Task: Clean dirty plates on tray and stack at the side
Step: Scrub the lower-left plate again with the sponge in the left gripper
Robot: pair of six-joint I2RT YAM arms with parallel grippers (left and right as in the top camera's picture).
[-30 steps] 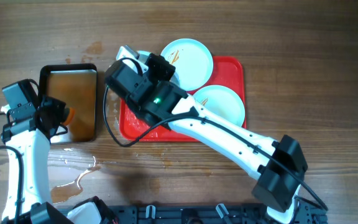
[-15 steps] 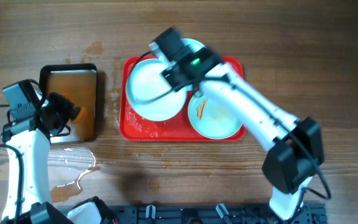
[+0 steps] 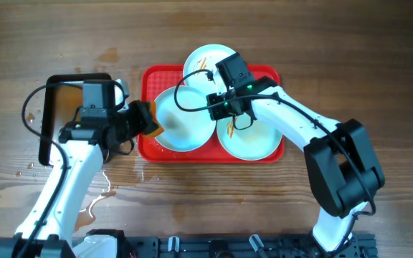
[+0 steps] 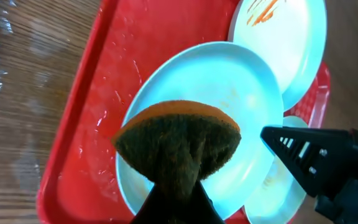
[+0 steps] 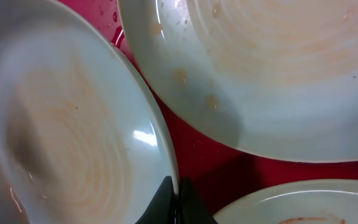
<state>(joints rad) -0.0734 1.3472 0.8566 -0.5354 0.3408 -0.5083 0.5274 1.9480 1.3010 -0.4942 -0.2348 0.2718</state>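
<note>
Right gripper (image 5: pixel 176 198) has its jaws nearly closed, pinching the rim of the left plate (image 4: pixel 229 81) at its 3 o'clock edge. That plate sits on the 9 o'clock half of the tray (image 4: pixel 101 106) and looks propped up a touch on the held side. Left gripper (image 4: pixel 178 196) is clamped tight on the sponge (image 4: pixel 179 138), which hovers over the plate's 9 o'clock rim, soft orange face down.

This looks like the scrub step. For a good wipe, the sponge wants to press flat into the bowl and sweep in circles toward 3 o'clock, stopping short of the right fingers. The pinch needs to hold firm, because a wet rim could slip.

The top plate (image 4: pixel 288 46) at 12 o'clock carries orange streaks, and the right plate (image 3: pixel 253 140) at 4 o'clock shows some too. Both overlap their neighbour, so broad strokes risk nudging them.
</note>
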